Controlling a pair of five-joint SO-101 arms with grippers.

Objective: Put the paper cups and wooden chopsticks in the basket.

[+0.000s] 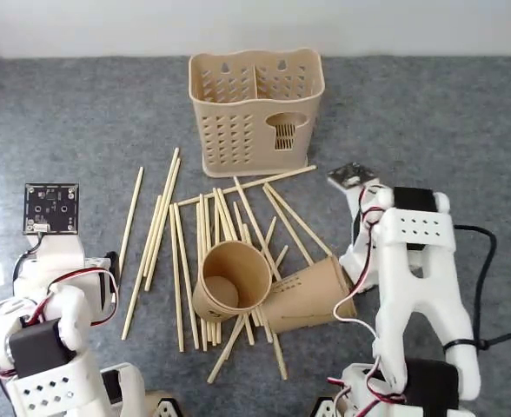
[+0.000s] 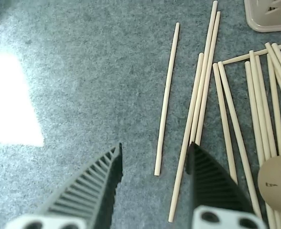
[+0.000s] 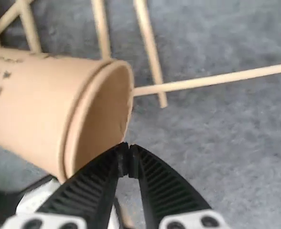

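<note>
Grey felt covered the surface [image 1: 82,113]. From high, the basket [image 1: 255,113] stood at its far edge, with the chopsticks [image 1: 208,243] and paper cups [image 1: 231,278] strewn nearer, so collecting seemed hardly begun. At the left wrist, the left hand [image 2: 156,155] was open above a lone chopstick [image 2: 167,100]. At the right wrist, the right hand [image 3: 127,155] was closed and empty beside a cup [image 3: 45,105]; it would need to open first.

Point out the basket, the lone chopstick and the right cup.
basket [image 1: 235,139], high view, front wall.
lone chopstick [image 2: 167,98], left wrist view, mid-shaft.
right cup [image 1: 312,294], high view, side wall.
</note>
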